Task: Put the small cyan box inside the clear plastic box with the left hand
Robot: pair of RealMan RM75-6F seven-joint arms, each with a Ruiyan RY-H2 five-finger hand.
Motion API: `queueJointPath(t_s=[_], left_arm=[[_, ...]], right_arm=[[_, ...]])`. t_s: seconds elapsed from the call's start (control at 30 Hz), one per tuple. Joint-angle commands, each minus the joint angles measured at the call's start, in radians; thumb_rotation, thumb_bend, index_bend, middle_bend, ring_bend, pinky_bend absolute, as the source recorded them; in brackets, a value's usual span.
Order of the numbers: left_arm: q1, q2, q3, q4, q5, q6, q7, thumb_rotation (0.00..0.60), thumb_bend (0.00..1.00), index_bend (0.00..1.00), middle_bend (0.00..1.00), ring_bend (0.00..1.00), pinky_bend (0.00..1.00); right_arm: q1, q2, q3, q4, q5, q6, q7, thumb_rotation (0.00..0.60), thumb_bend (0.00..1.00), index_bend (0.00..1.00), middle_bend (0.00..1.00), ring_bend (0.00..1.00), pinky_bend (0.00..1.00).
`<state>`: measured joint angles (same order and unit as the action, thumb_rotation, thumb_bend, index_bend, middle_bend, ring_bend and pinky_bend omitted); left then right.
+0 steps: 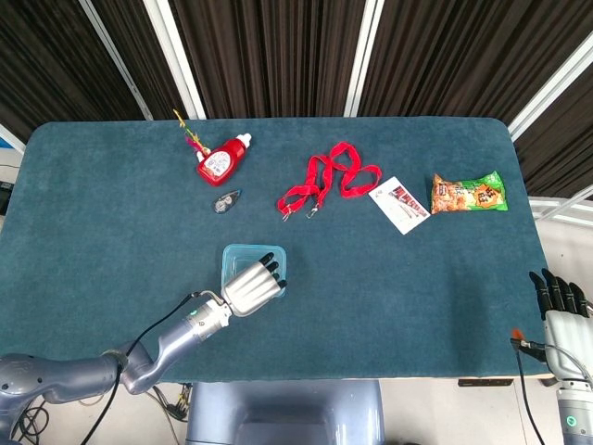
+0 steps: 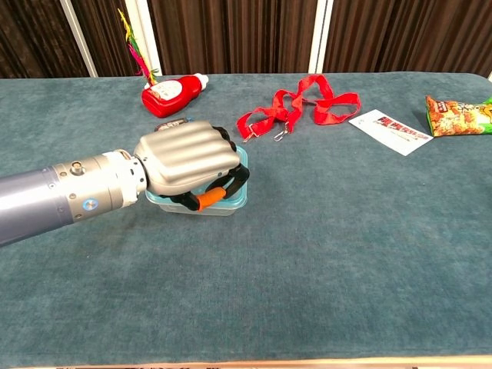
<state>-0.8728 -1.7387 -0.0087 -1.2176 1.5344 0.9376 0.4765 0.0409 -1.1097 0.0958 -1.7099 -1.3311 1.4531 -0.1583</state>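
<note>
Left robot hand [image 2: 184, 159] over clear plastic box [image 1: 239, 257] on teal bench [image 2: 330, 231], fingers curled downward; grip unclear. Small cyan box hidden beneath. Right robot hand [image 1: 559, 298] beyond bench edge, fingers straight.

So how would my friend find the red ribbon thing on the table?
Start at the teal table and look toward its far edge, near the middle. There, between the red squeeze bottle on one side and a white card on the other, lies the red lanyard. It is the only looped, tangled strap, with small metal clips at one end.
</note>
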Motion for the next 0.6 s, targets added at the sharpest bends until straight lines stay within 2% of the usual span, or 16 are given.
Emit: queueJointPath(t_s=[0.03, 0.6], left_arm=[[0.002, -0.002, -0.001, 0.003, 0.001, 0.002, 0.000, 0.600, 0.54, 0.55, 0.52, 0.34, 0.26], [0.008, -0.024, 0.004, 0.034, 0.024, 0.012, 0.024, 0.600, 0.54, 0.55, 0.52, 0.34, 0.26]], right_arm=[[0.000, 0.000, 0.000, 0.000, 0.000, 0.000, 0.000, 0.600, 0.31, 0.04, 0.04, 0.04, 0.00], [0.000, 0.001, 0.000, -0.001, -0.001, 0.001, 0.001, 0.600, 0.31, 0.04, 0.04, 0.04, 0.00]])
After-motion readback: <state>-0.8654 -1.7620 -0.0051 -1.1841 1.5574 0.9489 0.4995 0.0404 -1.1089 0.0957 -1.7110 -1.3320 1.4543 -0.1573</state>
